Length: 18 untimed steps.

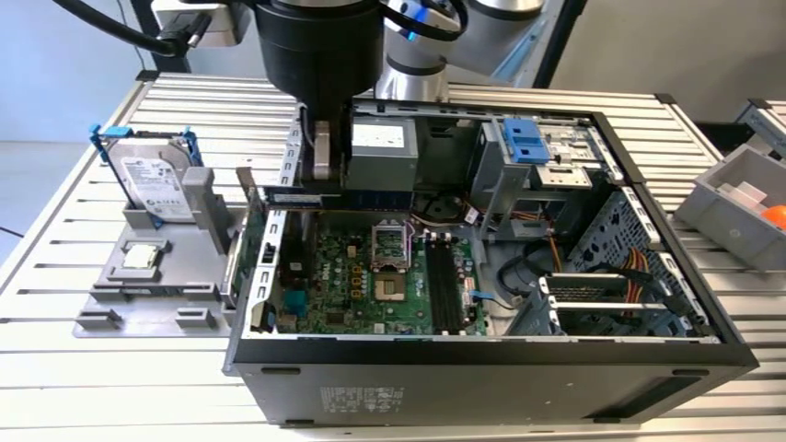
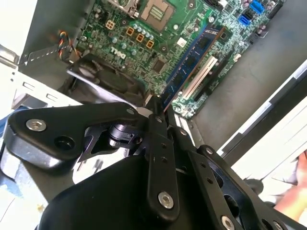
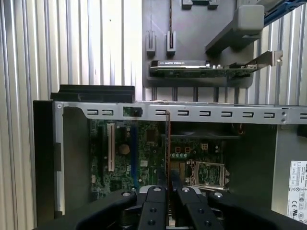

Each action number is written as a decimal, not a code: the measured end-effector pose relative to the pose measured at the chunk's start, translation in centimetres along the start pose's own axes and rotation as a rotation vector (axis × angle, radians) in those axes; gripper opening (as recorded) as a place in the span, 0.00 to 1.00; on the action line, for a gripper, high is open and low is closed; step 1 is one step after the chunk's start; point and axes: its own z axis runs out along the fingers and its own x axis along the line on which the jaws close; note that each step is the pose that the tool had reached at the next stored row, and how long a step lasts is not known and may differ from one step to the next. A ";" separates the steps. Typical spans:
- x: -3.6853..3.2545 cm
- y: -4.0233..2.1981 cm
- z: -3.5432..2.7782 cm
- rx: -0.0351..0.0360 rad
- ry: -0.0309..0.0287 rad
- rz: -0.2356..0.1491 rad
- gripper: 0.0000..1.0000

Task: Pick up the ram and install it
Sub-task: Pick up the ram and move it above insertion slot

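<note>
The ram [image 1: 350, 196] is a long dark bluish stick held level above the back left part of the open computer case [image 1: 491, 354]. My gripper [image 1: 322, 173] comes down from above and is shut on the stick near its middle. In the second wrist view the fingers meet at the gripper [image 2: 159, 109], and the ram [image 2: 194, 60] reaches out from them over the green motherboard [image 2: 144, 28]. In the first wrist view the ram [image 3: 168, 143] shows edge-on as a thin line rising from the gripper [image 3: 168, 187]. Black memory slots [image 1: 443, 285] lie on the motherboard below.
A grey fixture [image 1: 147, 276] on the exterior view's left holds a silver hard drive [image 1: 154, 184] in a blue frame. A green card with a metal bracket [image 3: 192, 69] stands beside it. A grey bin [image 1: 737, 207] sits at the exterior view's right. Cables and drive bays crowd the case's right side.
</note>
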 end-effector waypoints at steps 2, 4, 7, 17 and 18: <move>0.00 -0.25 0.01 0.0000 -0.0001 0.000 0.00; -0.01 -0.51 0.01 -0.0002 -0.0001 0.000 0.00; -0.01 -0.89 0.02 -0.0003 -0.0001 0.000 0.00; -0.03 -2.14 0.04 -0.0005 -0.0001 -0.001 0.00; -0.03 -2.25 0.04 -0.0005 -0.0001 -0.001 0.00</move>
